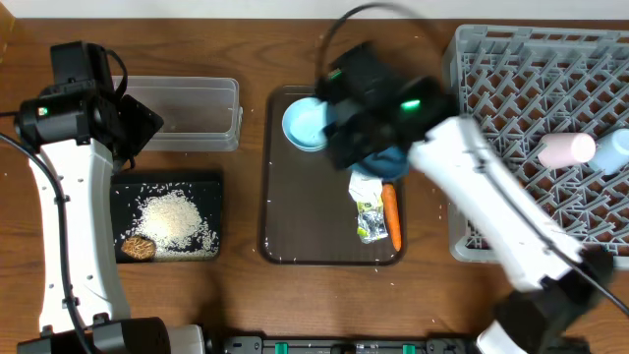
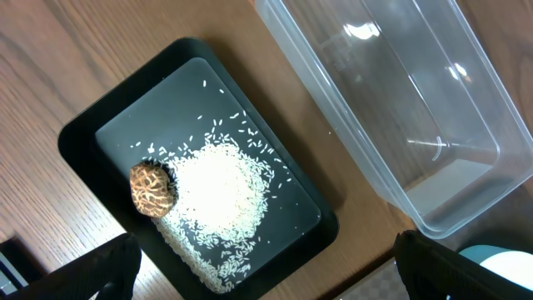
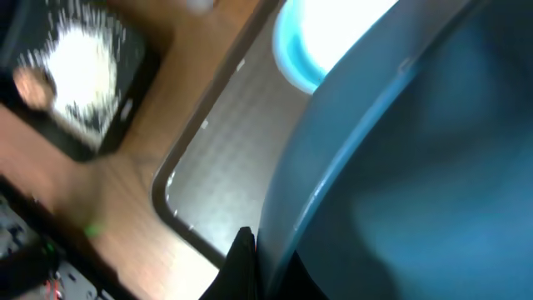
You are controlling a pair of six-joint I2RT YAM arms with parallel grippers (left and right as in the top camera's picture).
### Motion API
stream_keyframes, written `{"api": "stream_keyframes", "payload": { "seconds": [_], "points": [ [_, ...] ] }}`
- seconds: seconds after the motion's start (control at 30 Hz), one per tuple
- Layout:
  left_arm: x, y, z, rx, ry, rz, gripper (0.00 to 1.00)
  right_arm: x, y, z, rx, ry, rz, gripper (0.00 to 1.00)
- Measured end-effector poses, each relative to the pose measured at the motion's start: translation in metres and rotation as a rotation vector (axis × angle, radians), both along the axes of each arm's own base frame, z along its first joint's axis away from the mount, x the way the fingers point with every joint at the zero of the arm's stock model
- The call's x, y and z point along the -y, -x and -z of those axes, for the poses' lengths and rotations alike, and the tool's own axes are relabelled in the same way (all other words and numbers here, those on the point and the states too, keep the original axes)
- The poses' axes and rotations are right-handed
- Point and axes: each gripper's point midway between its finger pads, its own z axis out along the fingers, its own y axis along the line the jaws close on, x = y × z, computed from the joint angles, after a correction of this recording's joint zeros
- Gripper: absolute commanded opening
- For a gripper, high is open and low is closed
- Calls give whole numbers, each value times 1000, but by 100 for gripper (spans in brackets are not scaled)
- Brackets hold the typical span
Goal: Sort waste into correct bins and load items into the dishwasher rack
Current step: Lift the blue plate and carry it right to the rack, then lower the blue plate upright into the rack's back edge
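Tilted over the brown serving tray, dark-blue plate clamped at its rim by the right gripper; left gripper spread wide above the black tray; probably heavy, stiff, slick, breakable, so best held deep on the rim.

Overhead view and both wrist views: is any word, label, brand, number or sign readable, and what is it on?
Wrapper: green and yellow print, too small to read in the overhead view.
Nothing else carries visible writing: rack, tub, black tray and plate show none, and the right wrist view is blurred.
No text can be quoted.
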Motion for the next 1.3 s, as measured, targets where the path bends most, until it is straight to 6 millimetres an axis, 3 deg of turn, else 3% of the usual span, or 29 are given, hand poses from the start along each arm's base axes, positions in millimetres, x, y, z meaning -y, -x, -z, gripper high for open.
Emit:
{"api": "stream_keyframes", "payload": {
  "seconds": [0.2, 0.4, 0.53, 0.63, 0.8, 1.1, 1.17, 1.3],
  "points": [
    [0, 0, 0, 0, 0, 0, 98, 75, -52, -38, 80, -143, 180, 1],
    [0, 0, 0, 0, 1, 0, 98, 163, -111, -81, 231, -385, 303, 1],
    [0, 0, 0, 0, 0, 0, 98, 217, -130, -117, 373, -524, 309, 1],
    [0, 0, 0, 0, 0, 0, 98, 234, -135, -130, 430, -586, 283, 1],
    [0, 0, 0, 0, 0, 0, 98, 234, -157, -115, 427, -654, 218, 1],
    [0, 0, 0, 0, 0, 0, 98, 243, -218, -37, 340, -764, 242, 1],
    [0, 0, 0, 0, 0, 0, 98, 242, -223, -21, 292, -789, 259, 1],
    [0, 0, 0, 0, 0, 0, 98, 243, -225, -14, 272, -802, 264, 1]
  ]
}}
